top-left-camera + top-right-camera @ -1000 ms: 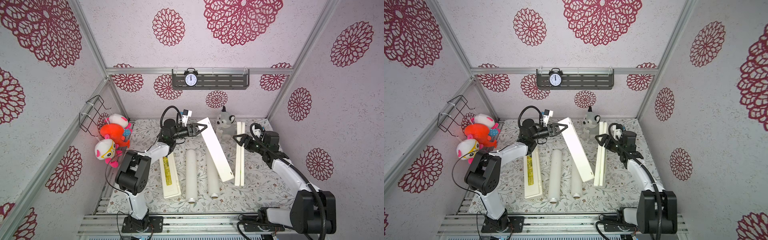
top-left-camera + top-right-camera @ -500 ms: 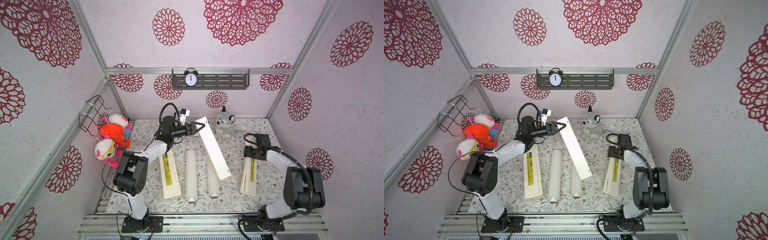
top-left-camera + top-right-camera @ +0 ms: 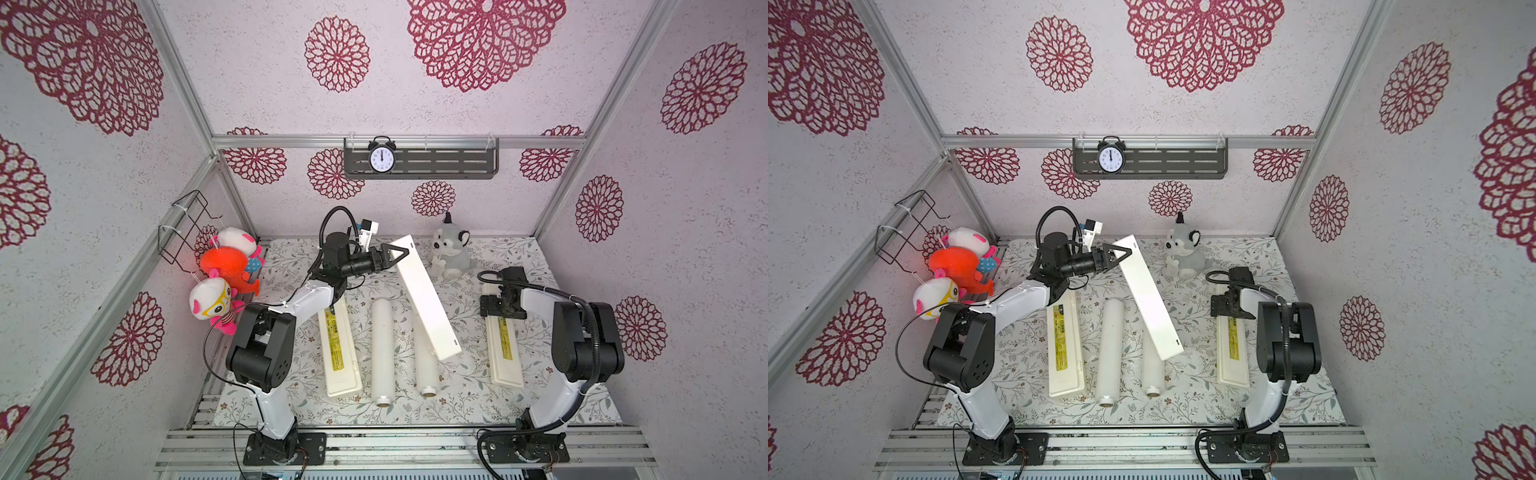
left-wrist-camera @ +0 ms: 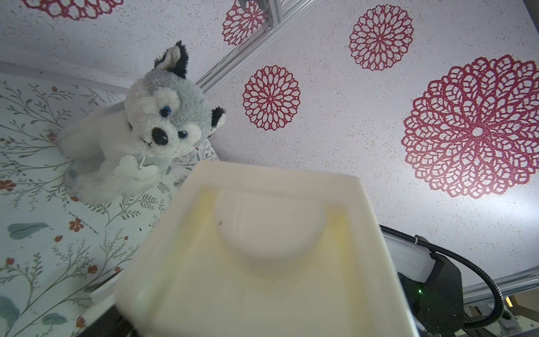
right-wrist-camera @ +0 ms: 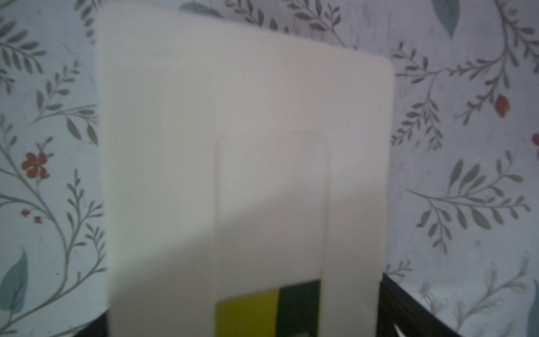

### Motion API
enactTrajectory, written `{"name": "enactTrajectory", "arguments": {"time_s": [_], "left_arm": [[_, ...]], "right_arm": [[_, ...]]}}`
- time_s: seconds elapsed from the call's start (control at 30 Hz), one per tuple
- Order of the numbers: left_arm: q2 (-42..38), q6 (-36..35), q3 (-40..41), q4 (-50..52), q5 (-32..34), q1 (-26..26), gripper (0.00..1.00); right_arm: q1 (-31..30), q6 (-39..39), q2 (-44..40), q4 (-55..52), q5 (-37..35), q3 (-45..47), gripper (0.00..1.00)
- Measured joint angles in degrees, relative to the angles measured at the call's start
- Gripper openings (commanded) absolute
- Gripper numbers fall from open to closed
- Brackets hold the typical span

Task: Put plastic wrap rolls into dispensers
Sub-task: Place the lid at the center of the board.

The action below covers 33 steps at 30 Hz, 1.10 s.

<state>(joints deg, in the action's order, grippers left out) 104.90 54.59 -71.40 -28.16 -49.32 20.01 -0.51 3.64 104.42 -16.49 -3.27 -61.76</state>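
Note:
Two white plastic wrap rolls (image 3: pixel 382 353) (image 3: pixel 427 374) lie side by side on the floral mat in both top views. One cream dispenser (image 3: pixel 338 349) lies flat to their left, yellow-green label up. My left gripper (image 3: pixel 395 254) is shut on the far end of a long cream dispenser body (image 3: pixel 426 299), held slanting above the right-hand roll. Its hollow inside (image 4: pixel 262 262) fills the left wrist view. Another dispenser (image 3: pixel 505 353) lies flat on the right, label up. My right gripper (image 3: pixel 502 308) stands open astride its far end, one black finger (image 5: pixel 408 309) beside the lid (image 5: pixel 248 146).
A grey husky plush (image 3: pixel 449 253) sits at the back of the mat, close to the raised dispenser end. Plush toys (image 3: pixel 224 266) and a wire basket (image 3: pixel 187 224) hang on the left wall. A shelf (image 3: pixel 457 162) with a clock (image 3: pixel 381 160) is on the back wall.
The right dispenser, held up on its edge a second ago, now lies flat with its label up, and the right arm has folded back over it. The left arm has barely moved.

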Motion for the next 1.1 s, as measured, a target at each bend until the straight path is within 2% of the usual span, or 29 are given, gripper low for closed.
{"name": "enactTrajectory", "arguments": {"time_s": [0.43, 0.83, 0.93, 1.1], "left_arm": [[0.42, -2.19, -3.91, 4.92, 0.90, 0.96, 0.84], [3.76, -2.51, -6.82, 7.39, 1.22, 1.46, 0.85], [4.74, -2.36, -7.65, 7.52, 1.18, 1.68, 0.85], [6.60, -2.08, -10.03, 8.09, 0.70, 2.21, 0.85]], "right_arm": [[0.74, 1.03, -0.02, -5.97, 0.90, -4.24, 0.99], [0.90, 2.45, -7.21, -6.69, 1.07, -4.92, 0.99], [1.14, 2.38, -7.76, -6.95, 2.93, -5.01, 0.97], [1.29, 2.49, -13.05, -7.13, 11.28, -3.91, 0.91]]}}
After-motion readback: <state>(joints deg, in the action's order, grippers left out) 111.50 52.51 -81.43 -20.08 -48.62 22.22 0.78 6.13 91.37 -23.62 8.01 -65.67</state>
